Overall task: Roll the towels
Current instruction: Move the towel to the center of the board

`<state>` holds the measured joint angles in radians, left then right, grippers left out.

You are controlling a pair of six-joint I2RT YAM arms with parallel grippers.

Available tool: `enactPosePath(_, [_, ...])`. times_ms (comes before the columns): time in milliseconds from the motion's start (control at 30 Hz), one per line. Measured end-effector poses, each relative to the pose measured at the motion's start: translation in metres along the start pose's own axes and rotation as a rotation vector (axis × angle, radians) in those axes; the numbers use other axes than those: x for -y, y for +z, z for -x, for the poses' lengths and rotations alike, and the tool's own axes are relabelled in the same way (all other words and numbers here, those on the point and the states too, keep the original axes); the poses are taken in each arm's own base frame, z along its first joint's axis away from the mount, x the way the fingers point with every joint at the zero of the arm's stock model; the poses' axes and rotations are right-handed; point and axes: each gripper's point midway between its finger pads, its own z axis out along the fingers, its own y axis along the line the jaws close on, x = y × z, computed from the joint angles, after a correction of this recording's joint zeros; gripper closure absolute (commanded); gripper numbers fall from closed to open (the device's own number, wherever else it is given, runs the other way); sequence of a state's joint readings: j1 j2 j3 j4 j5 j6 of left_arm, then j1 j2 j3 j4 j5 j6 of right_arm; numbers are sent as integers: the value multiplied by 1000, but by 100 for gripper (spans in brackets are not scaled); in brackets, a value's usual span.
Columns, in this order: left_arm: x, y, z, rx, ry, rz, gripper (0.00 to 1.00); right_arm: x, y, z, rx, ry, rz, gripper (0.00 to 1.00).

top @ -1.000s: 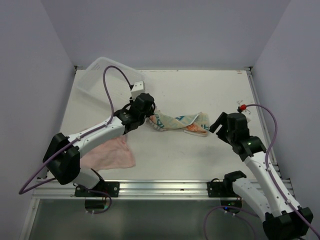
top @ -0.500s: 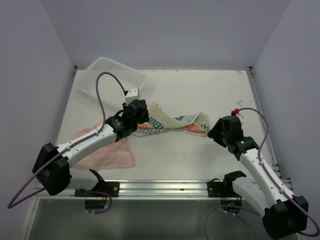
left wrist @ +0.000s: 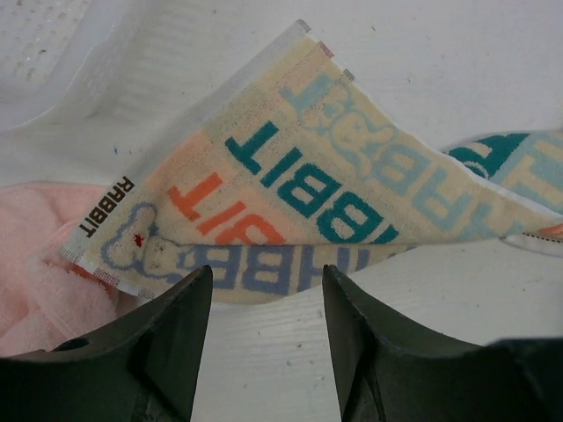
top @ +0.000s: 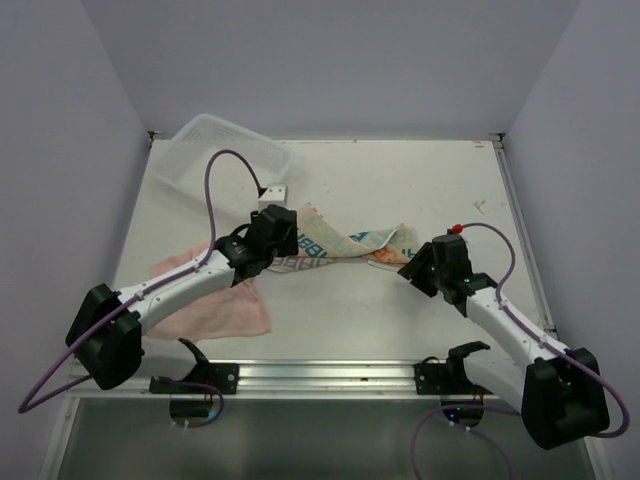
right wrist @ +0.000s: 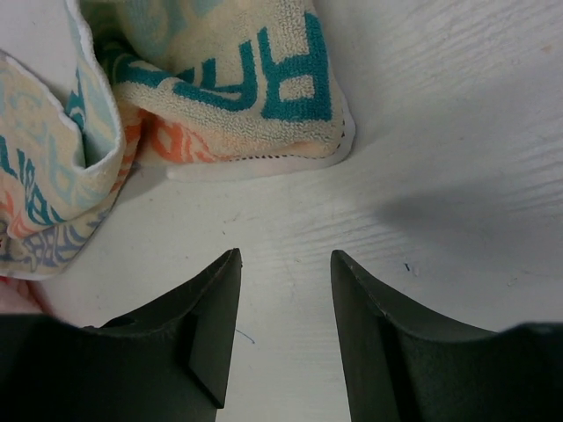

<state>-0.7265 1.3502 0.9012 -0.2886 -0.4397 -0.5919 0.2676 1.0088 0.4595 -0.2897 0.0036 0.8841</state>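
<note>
- The printed towel [left wrist: 290,185] reads "RABBIT" in teal, orange and blue.
- The left hand [left wrist: 264,352] is spread and empty at its edge.
- The right hand [right wrist: 286,334], also spread, has edged closer.

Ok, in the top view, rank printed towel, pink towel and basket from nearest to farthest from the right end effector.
1. Printed towel, mid-table, just ahead of the right end effector.
2. Pink towel, near left.
3. Basket, far left corner.

Lettered towel [top: 338,246] right of plain towel [top: 226,311]
</note>
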Motion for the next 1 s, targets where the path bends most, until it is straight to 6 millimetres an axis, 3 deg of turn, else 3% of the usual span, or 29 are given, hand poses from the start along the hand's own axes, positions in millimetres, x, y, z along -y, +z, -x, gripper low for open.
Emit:
enactPosePath(200, [2, -26, 25, 54, 37, -51, 42, -12, 15, -15, -38, -13, 12, 53])
enactPosePath(267, [3, -34, 38, 87, 49, -66, 38, -14, 20, -24, -65, -28, -1, 53])
enactPosePath(333, [2, -41, 46, 112, 66, -71, 27, -17, 24, -30, -77, -36, -10, 53])
enactPosePath(467, [-7, -52, 52, 134, 96, -52, 18, -22, 31, -31, -61, -26, -26, 53])
enactPosePath(600, [-12, -64, 59, 161, 112, -58, 16, -29, 36, -27, -40, -23, -45, 53])
enactPosePath(867, [-27, -77, 71, 205, 172, -10, 13, -64, 50, -17, 1, -49, -55, 53])
enactPosePath(1000, [-37, -82, 66, 216, 189, 7, 13, -68, 59, -20, -5, -71, -86, 53])
